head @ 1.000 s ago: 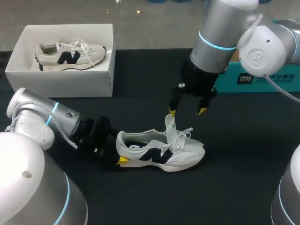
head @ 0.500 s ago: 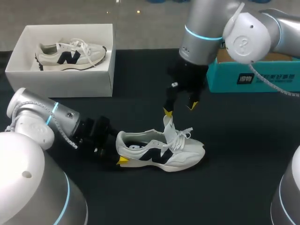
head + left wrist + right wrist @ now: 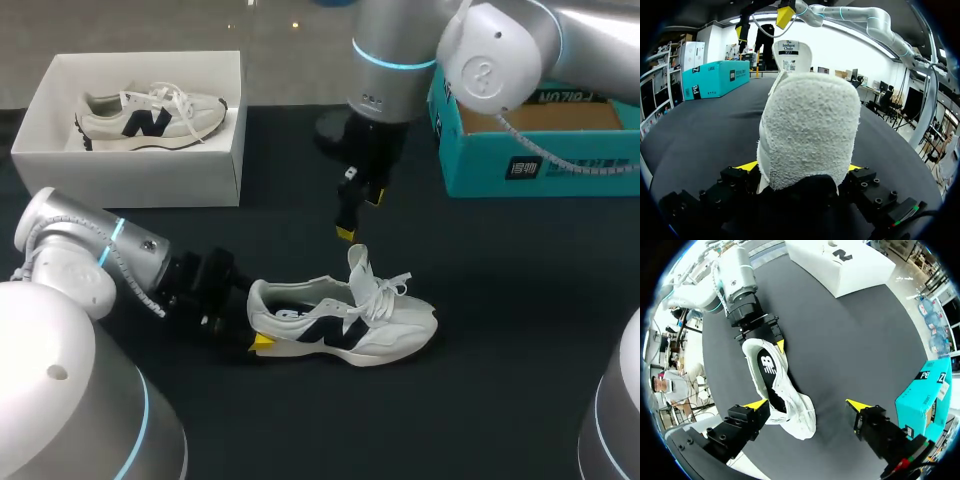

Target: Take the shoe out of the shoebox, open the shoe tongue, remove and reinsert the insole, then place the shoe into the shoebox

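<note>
White sneaker with black logo (image 3: pixel 345 325) sits on black tabletop (image 3: pixel 500 300), heel pinched by left claw (image 3: pixel 801 166), right claw (image 3: pixel 807 404) spread above raised tongue (image 3: pixel 358 262): tongue step seemingly done, next needs lowering in to pinch the insole.

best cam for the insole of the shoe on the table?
Right wrist view: it looks down into the shoe, so the dark insole shows along most of the opening. Head view gives only a shallow sideways glimpse into the opening. Left wrist view shows the heel and raised tongue; insole hidden.
</note>
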Controlling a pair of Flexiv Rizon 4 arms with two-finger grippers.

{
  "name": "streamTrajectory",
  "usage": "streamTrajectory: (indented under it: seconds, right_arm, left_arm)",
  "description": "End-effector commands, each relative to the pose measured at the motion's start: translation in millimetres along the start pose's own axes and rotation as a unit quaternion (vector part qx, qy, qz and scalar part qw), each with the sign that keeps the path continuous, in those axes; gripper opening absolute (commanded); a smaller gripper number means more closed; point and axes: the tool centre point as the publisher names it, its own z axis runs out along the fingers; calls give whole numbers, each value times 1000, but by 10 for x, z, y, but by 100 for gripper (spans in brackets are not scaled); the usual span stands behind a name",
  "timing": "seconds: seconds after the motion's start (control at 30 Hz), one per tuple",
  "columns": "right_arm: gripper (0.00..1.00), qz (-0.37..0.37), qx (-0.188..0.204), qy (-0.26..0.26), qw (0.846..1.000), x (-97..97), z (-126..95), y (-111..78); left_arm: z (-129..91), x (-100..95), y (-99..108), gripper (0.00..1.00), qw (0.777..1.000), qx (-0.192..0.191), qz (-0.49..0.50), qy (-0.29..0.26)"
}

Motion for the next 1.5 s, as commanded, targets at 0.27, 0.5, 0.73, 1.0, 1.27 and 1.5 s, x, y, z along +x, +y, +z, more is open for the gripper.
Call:
streamTrajectory:
  seconds: [0.27, 0.5, 0.73, 1.0, 1.27, 1.5]
  right_arm:
    - [0, -39, 4, 14, 999, 54, 142, 88]
    - [0, -30, 5, 17, 999, 54, 147, 78]
    - [0, -30, 5, 17, 999, 54, 147, 78]
    - [0, -30, 5, 17, 999, 54, 147, 78]
    - [0, -48, 19, -2, 999, 122, 159, 207]
    - [0, -95, 43, -16, 994, 353, 208, 376]
  left_arm:
    - [24, -9, 20, 0, 1000, -1, 0, 1]
    - [24, -9, 20, 0, 1000, -1, 0, 1]
    - [24, -9, 20, 0, 1000, -1, 0, 1]
    - [24, -9, 20, 0, 1000, -1, 0, 1]
    - [24, -9, 20, 0, 1000, -1, 0, 1]
    - [24, -9, 20, 0, 1000, -1, 0, 1]
